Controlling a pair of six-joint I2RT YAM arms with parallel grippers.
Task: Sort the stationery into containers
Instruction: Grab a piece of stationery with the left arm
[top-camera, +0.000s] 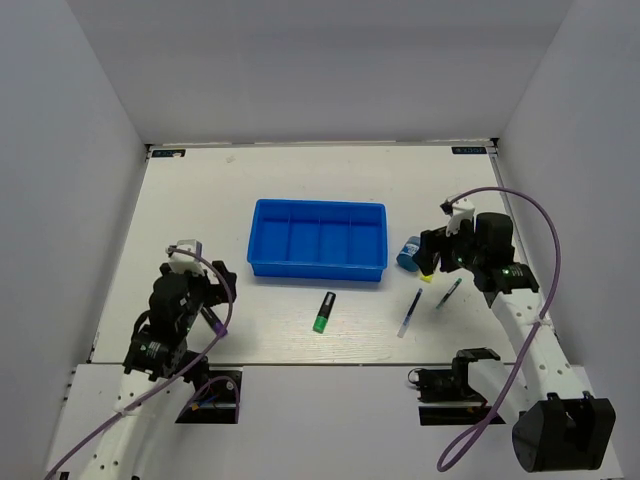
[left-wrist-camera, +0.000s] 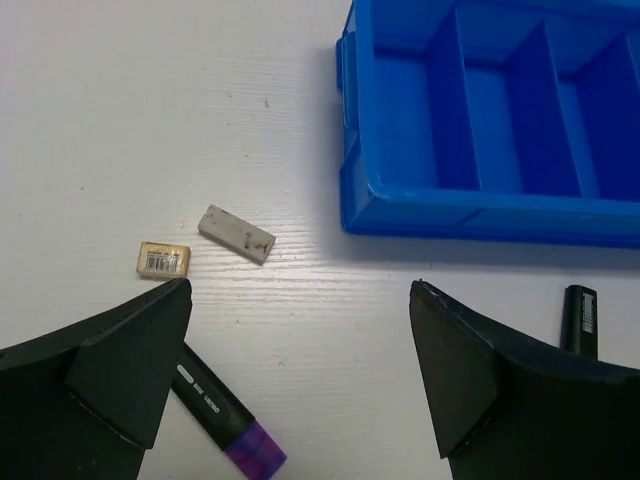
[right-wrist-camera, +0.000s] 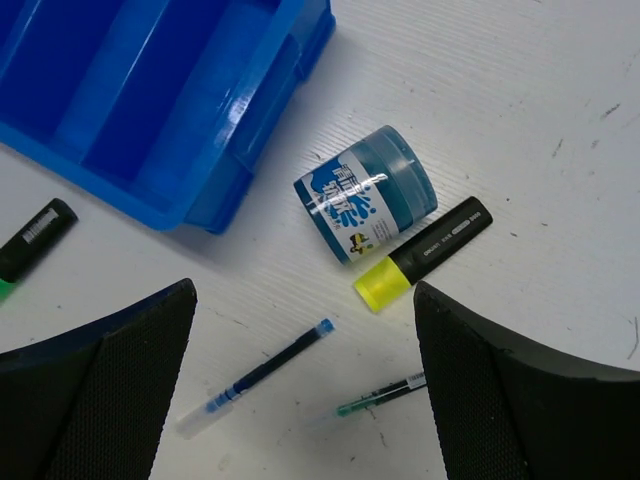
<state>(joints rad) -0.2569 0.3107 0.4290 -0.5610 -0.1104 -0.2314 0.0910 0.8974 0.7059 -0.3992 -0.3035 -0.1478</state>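
The bright blue tray (top-camera: 316, 270) sits mid-table, its compartments empty; it also shows in the left wrist view (left-wrist-camera: 480, 215) and the right wrist view (right-wrist-camera: 240, 150). A green-black marker (top-camera: 325, 311) lies in front of it. My right gripper (right-wrist-camera: 305, 290) is open and empty, hovering over the blue pen (right-wrist-camera: 265, 375), the teal pen (right-wrist-camera: 385, 395), the yellow marker (right-wrist-camera: 425, 252) and the blue tub (right-wrist-camera: 365, 205), which lies on its side. My left gripper (left-wrist-camera: 300, 290) is open and empty above the table. The purple marker (left-wrist-camera: 225, 415) and the grey block (left-wrist-camera: 237, 234) lie just by its left finger.
A small tan eraser with a barcode label (left-wrist-camera: 162, 260) lies beside the grey block. White walls close in the table on the left, right and far sides. The right gripper (top-camera: 432, 258) hangs just right of the tray's right end.
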